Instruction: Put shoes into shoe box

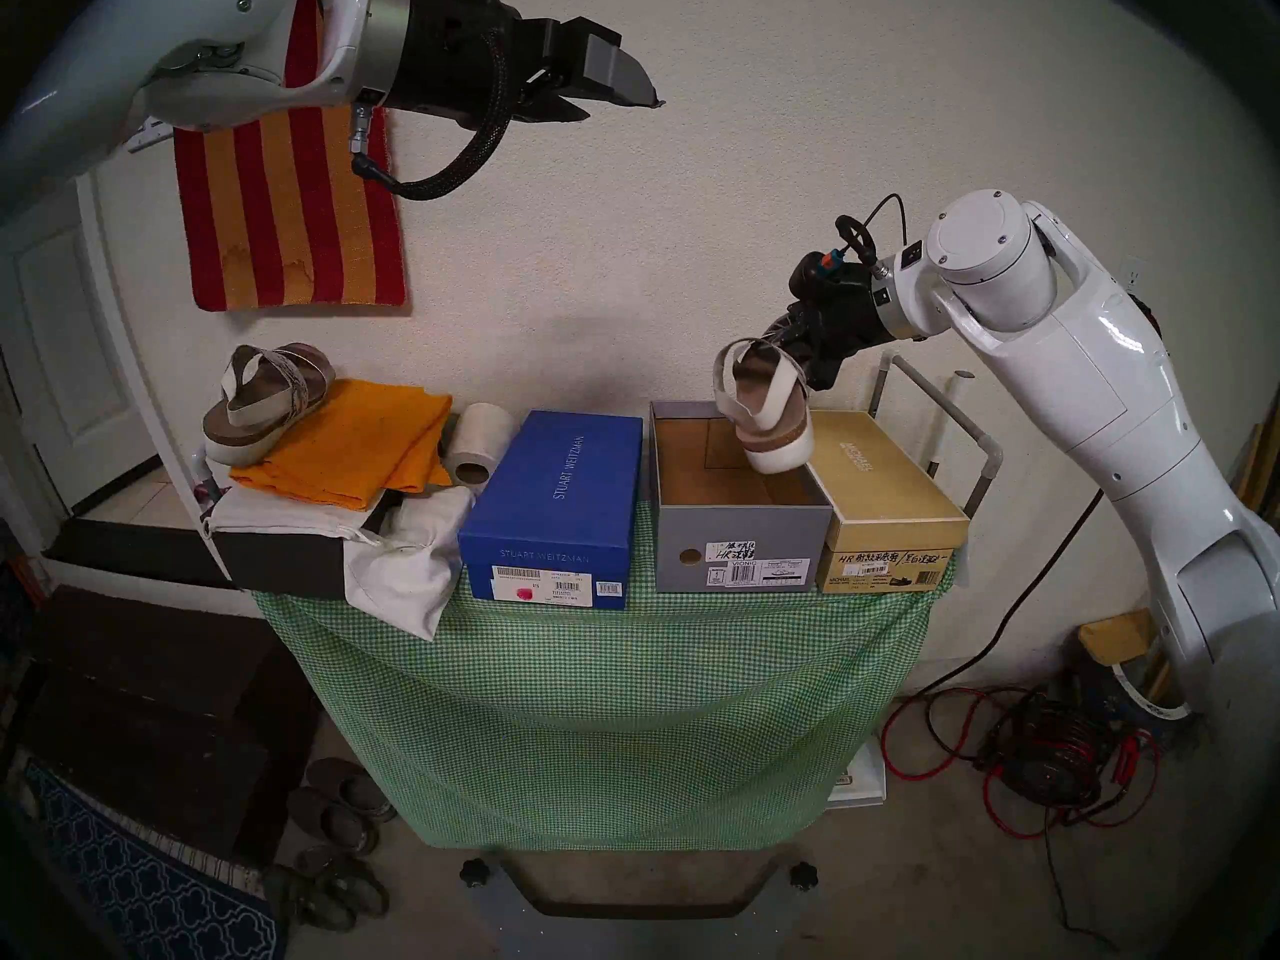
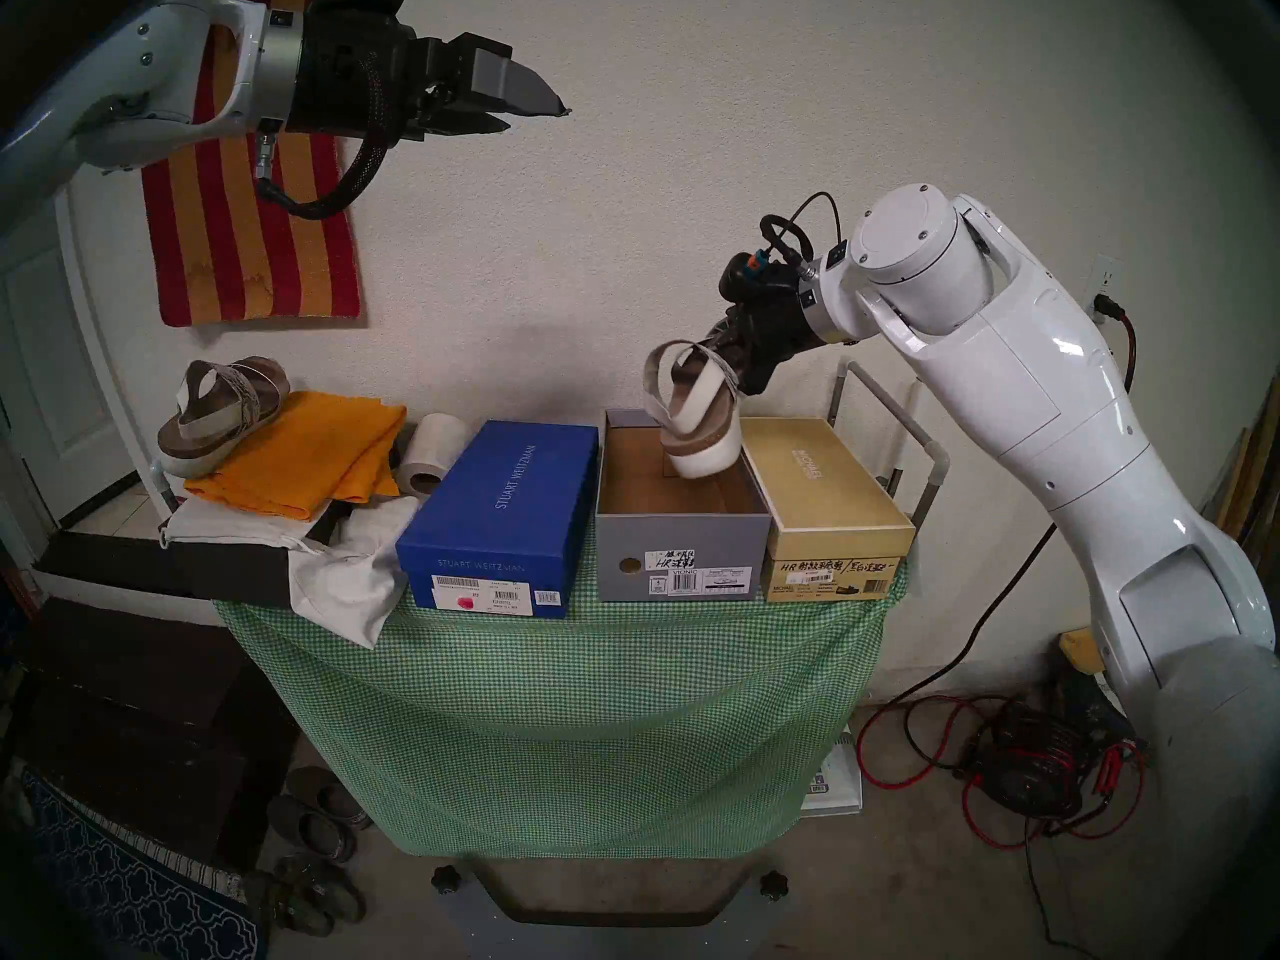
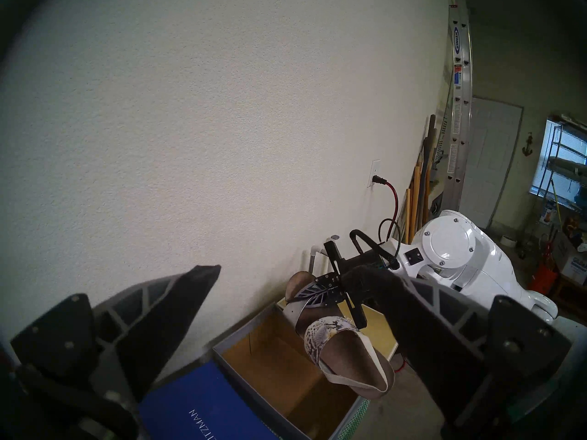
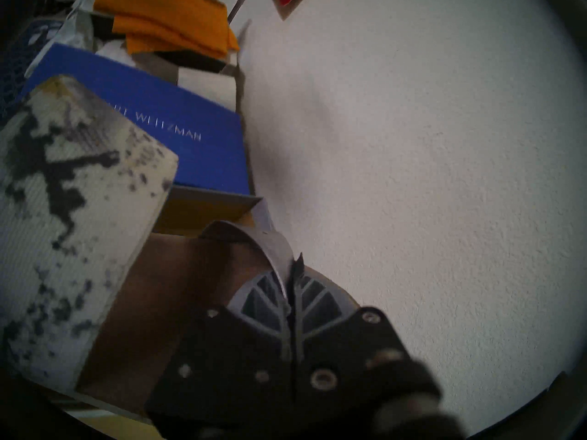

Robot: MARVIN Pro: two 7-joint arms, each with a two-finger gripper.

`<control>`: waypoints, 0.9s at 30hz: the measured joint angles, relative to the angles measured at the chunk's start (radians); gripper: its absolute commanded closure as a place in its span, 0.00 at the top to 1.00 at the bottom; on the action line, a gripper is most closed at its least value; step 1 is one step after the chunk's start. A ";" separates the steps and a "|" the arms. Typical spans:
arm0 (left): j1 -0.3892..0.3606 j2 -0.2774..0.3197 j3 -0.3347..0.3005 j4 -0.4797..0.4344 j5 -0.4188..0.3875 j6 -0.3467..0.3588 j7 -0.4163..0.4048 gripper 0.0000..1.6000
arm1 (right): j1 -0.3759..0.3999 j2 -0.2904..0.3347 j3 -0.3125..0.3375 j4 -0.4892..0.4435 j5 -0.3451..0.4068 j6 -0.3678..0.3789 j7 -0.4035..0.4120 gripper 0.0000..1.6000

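My right gripper is shut on the front strap of one beige-white platform sandal. The sandal hangs tilted, heel down, over the back right of the open grey shoe box; its heel is at the rim. The right wrist view shows the pads pinching the strap beside the snakeskin strap. The other sandal lies on an orange cloth at the far left. My left gripper is open and empty, raised high near the wall; its view looks down on the held sandal.
A closed blue STUART WEITZMAN box stands left of the grey box, a closed gold MICHAEL box right of it. An orange cloth, a paper roll and a white cloth bag lie at left. Slippers lie on the floor.
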 measured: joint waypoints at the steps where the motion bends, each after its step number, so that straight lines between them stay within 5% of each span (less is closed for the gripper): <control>1: 0.000 0.000 0.000 0.000 0.000 0.000 0.000 1.00 | 0.006 -0.003 -0.003 0.009 -0.009 -0.009 0.012 0.00; 13: -0.001 -0.001 0.001 -0.001 -0.007 -0.002 0.001 1.00 | 0.113 -0.096 -0.101 0.187 -0.120 -0.138 0.184 0.00; 27: -0.003 -0.004 0.001 -0.002 -0.009 -0.003 0.003 1.00 | 0.087 -0.128 -0.156 0.223 -0.151 -0.193 0.199 0.00</control>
